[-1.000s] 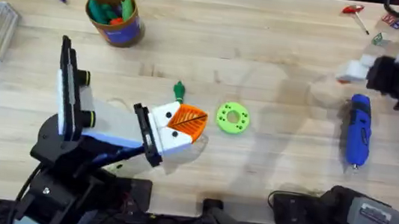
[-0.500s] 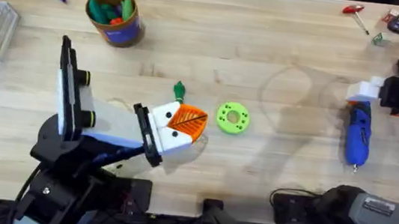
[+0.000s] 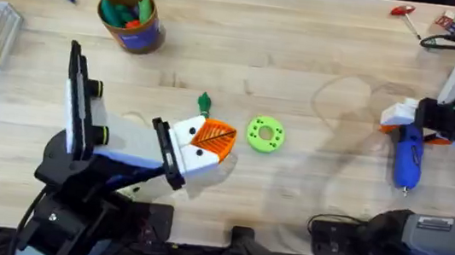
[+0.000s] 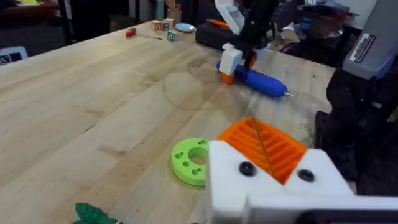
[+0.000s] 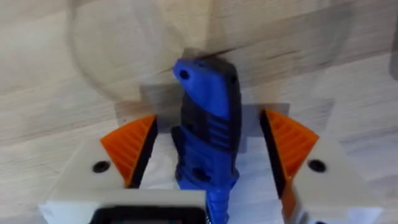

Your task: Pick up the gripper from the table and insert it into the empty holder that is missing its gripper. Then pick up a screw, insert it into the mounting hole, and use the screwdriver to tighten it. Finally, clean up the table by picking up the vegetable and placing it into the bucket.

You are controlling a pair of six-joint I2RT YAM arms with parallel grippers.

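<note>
Free room: broad bare stretch of the pale wooden table across the far middle, and between the bright green round plastic disc with holes and the fat blue pen-shaped electric screwdriver.

Obstacles: left end effector low over the near-left table, a small green leafy toy vegetable just beyond it; round orange-brown tin bucket far left; right end effector straddling the screwdriver, pads apart either side.
</note>
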